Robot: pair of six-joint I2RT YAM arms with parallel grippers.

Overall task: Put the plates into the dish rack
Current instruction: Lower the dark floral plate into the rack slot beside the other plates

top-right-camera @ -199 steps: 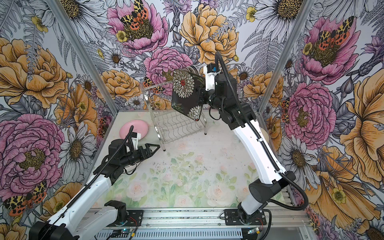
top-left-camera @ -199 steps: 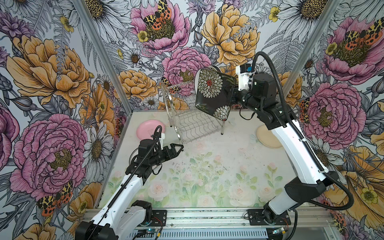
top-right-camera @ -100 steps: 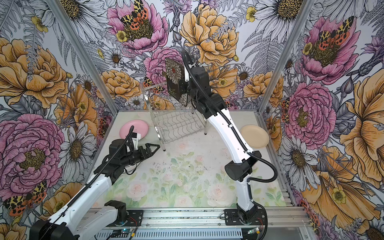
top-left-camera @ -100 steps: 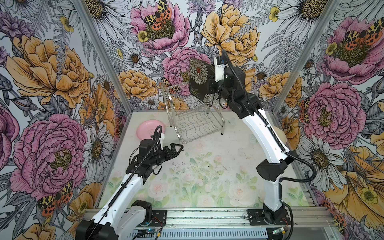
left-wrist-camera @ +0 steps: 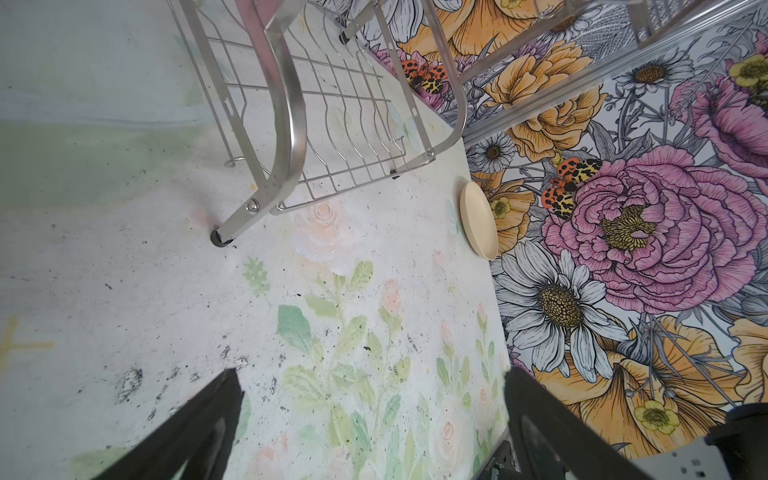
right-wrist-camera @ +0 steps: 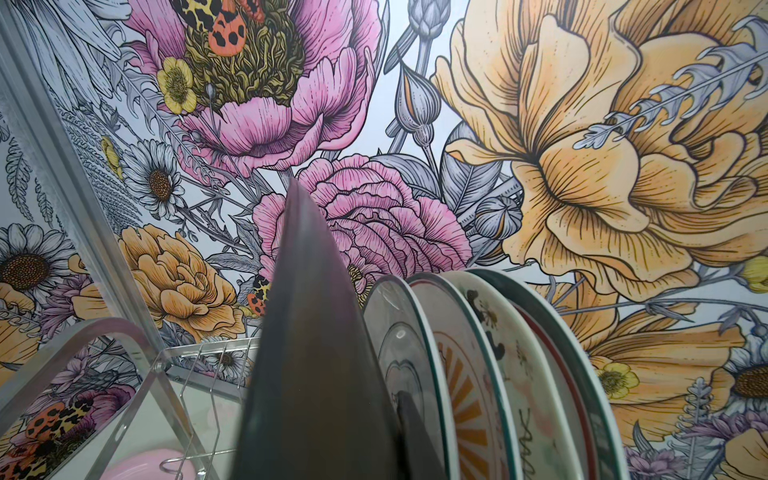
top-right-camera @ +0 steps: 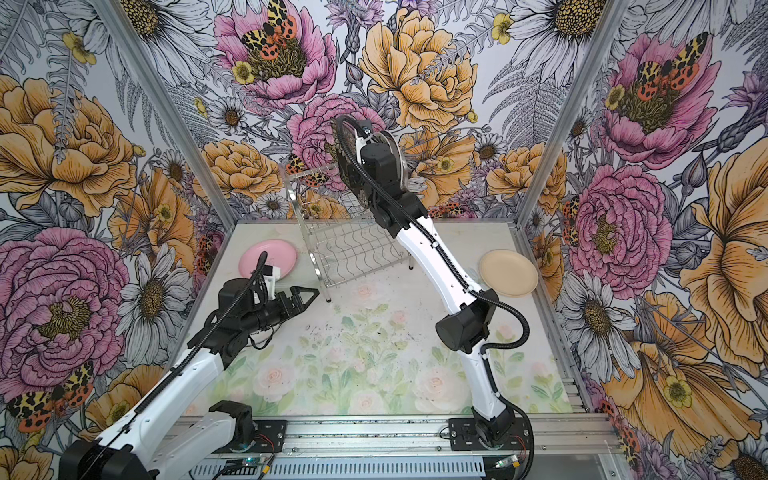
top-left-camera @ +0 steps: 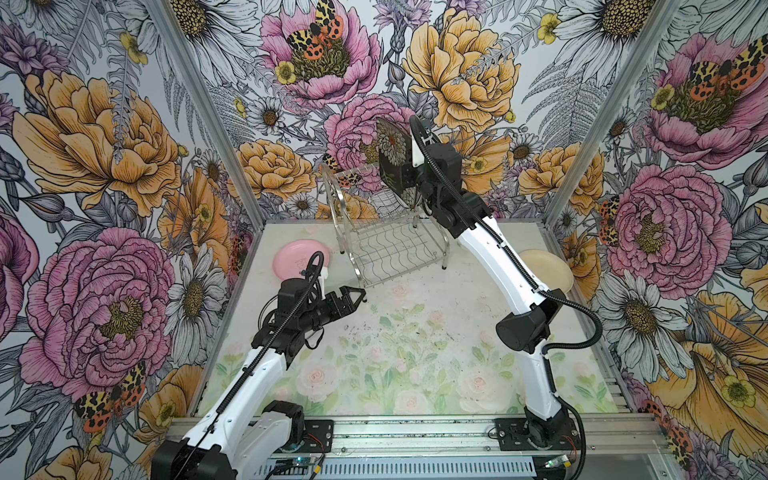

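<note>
Swinging my right arm leftward over the last second, I turned the dark square plate point(top-left-camera: 390, 156) from face-on at the right of the rack to edge-on above the dish rack point(top-left-camera: 386, 249), upper centre of both top views. My right gripper point(top-left-camera: 408, 179) was clenched on the plate's rim, with no change in grip.

Right wrist view: the plate stood upright just beside the row of round plates point(right-wrist-camera: 457, 374) already standing in the upper tier. Contact with the nearest one could not be determined. Its lower edge was hidden, so seating in a wire slot was unconfirmed.

My left gripper point(top-left-camera: 351, 296) was spread wide and empty, unmoved, hovering centre left near the rack's front leg point(left-wrist-camera: 224, 239).

Not yet loaded: the pink plate point(top-left-camera: 297, 259), left of the rack, and the cream plate point(top-left-camera: 544, 270), at the right edge of the table point(top-left-camera: 415, 353). Both lay flat.

Judgement: transport was done and alignment nearly so. The next step looked like lowering the plate straight into the free slot beside the row. The main risk was clipping the neighbouring plate. Roughly two plates remained after this one.
</note>
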